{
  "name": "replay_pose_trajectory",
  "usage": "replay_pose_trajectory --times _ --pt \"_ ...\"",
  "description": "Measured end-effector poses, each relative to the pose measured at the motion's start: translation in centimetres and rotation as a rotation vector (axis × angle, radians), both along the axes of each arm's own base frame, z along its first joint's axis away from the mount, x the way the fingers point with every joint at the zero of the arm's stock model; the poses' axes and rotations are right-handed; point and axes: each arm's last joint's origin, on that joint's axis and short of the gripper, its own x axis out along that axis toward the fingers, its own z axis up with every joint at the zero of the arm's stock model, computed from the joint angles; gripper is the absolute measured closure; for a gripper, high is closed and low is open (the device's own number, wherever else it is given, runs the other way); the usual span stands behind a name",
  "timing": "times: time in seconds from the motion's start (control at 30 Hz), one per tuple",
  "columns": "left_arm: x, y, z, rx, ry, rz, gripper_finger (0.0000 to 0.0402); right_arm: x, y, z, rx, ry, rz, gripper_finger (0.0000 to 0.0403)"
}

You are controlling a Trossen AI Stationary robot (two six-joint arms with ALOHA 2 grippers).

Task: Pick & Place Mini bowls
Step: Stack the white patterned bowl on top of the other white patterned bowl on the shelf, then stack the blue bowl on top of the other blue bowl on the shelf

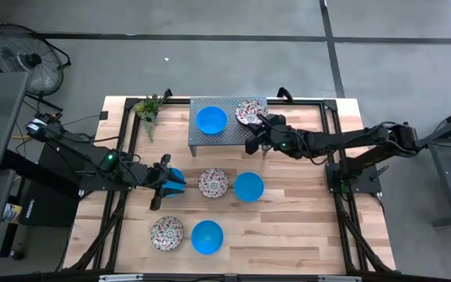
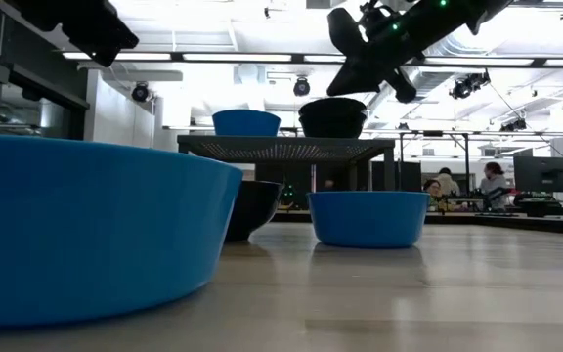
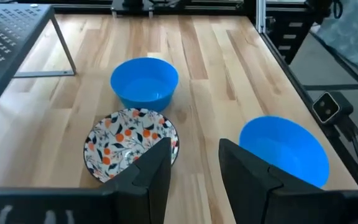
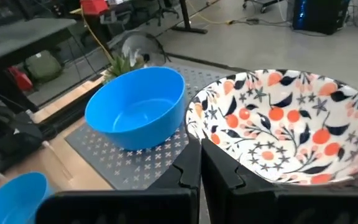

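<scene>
Right gripper [image 1: 250, 146], fingers pressed together, holds the rim of the white floral-patterned mini bowl [image 4: 288, 127] resting next to a plain blue mini bowl [image 4: 137, 107] on the grey perforated metal shelf [image 1: 227, 137]; probably light, rigid, slick-glazed and chippable, it is best pinched across the rim.

Two bowls share the grey perforated metal riser [image 1: 227, 137] at my wooden desk's [image 1: 304, 235] back — blue round bowl [image 1: 211, 120] left, floral-patterned white bowl [image 1: 249, 112] right; five more bowls lie before it.
</scene>
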Motion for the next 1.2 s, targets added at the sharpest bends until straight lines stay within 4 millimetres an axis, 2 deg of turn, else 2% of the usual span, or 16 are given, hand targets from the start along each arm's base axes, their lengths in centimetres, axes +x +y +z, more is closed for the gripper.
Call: replay_pose_trajectory --times 0.33,0.63,0.77,0.97,1.2 --pt "0.1 0.0 0.2 -0.012 -0.026 0.011 0.0268 0.2 0.1 0.9 -0.027 -0.046 0.077 0.0403" --pt "0.1 0.0 0.2 -0.024 -0.025 0.021 0.0268 -1.6 0.8 3.3 -0.047 -0.082 0.165 0.0403" --pt "0.1 0.0 0.3 -0.037 -0.026 0.033 0.0268 -3.1 2.0 4.8 -0.083 -0.088 0.222 0.0403" --pt "0.1 0.0 0.2 -0.041 -0.026 0.046 0.0268 -4.9 4.0 5.6 -0.071 -0.054 0.298 0.0403" --pt "0.1 0.1 0.3 -0.039 -0.027 0.053 0.0268 -5.8 6.8 4.8 0.006 0.024 0.438 0.0403"
